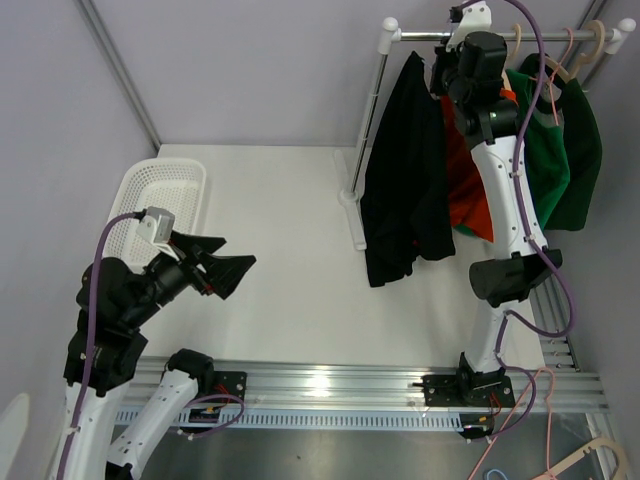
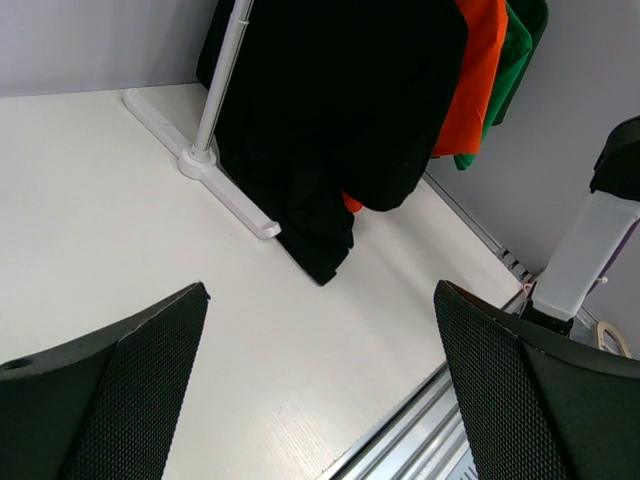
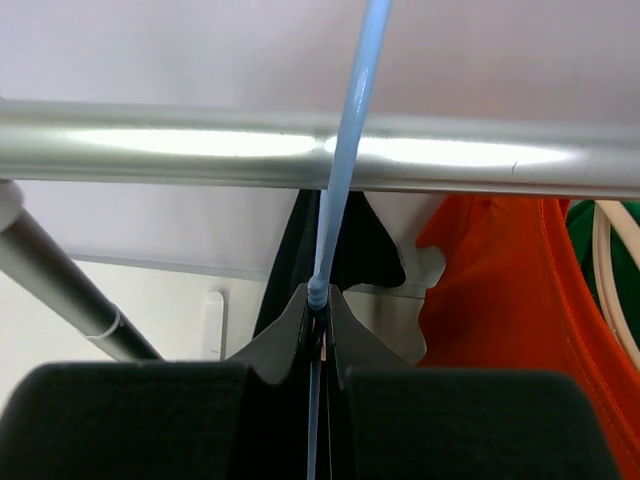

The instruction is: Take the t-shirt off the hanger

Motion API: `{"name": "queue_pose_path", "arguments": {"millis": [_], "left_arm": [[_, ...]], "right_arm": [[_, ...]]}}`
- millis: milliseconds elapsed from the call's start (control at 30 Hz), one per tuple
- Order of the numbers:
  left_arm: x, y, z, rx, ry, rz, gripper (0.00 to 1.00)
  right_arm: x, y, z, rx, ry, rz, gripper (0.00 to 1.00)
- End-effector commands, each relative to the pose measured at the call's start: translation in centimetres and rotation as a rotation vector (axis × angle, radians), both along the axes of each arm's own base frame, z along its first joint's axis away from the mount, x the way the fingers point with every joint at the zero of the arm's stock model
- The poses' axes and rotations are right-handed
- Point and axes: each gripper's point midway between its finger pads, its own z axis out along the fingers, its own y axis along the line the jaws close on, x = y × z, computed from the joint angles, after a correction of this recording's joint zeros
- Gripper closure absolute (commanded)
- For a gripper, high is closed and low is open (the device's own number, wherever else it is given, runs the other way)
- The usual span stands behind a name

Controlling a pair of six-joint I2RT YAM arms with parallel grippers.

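The right end effector (image 3: 320,335) is pinched shut on the blue hanger (image 3: 345,150), whose hook runs upright over the rail (image 3: 150,155); only the right wrist view shows this. The top view shows the black t-shirt (image 1: 405,180) hanging lengthwise from the rail, hem toward the worktop (image 1: 290,250). The left end effector (image 1: 225,265) gapes wide, well apart.

No text, label, brand mark, number or sign can be read in any of the three views.
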Motion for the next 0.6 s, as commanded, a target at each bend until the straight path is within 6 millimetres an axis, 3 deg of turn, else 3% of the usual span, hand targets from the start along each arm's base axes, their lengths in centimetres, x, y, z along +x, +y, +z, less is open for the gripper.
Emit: {"name": "queue_pose_path", "arguments": {"millis": [0,67,133,167,200,267,367,400,433,567], "left_arm": [[0.0,-0.2,0.6,-0.009,-0.031,-0.011,0.00],[0.2,-0.2,0.7,-0.013,-0.029,-0.007,0.01],[0.5,-0.4,0.6,-0.015,-0.020,-0.016,0.00],[0.6,-0.6,0.7,-0.016,-0.025,-0.023,0.00],[0.4,-1.1,0.8,0.003,-0.050,-0.070,0.00],[0.4,-1.6,1.0,0.025,-0.078,-0.102,0.01],[0.5,-1.3,1.4,0.055,-0.130,-0.091,0.01],[0.4,-1.5,1.6,0.047,-0.150,-0.102,0.00],[0.4,-1.6,1.7,0.039,-0.162,-0.108,0.00],[0.0,-2.6,3.4,0.000,-0.222,-0.170,0.01]], "right_arm": [[-2.6,-0.2,7.7,0.030,-0.199,-0.012,1.00],[-4.3,0.0,8.9,0.037,-0.209,-0.024,1.00],[-5.3,-0.1,8.6,0.035,-0.197,-0.055,1.00],[-7.2,0.2,10.2,0.050,-0.232,-0.055,1.00],[-7.2,0.3,8.4,0.041,-0.191,-0.077,1.00],[-8.5,-0.1,8.0,0.063,-0.187,-0.127,1.00],[-11.7,-0.7,6.3,0.117,-0.138,-0.225,1.00],[-13.3,-0.6,6.5,0.144,-0.136,-0.243,1.00],[-14.1,-1.5,4.7,0.129,-0.087,-0.316,1.00],[-17.1,-0.7,1.4,0.151,0.005,-0.380,1.00]]}}
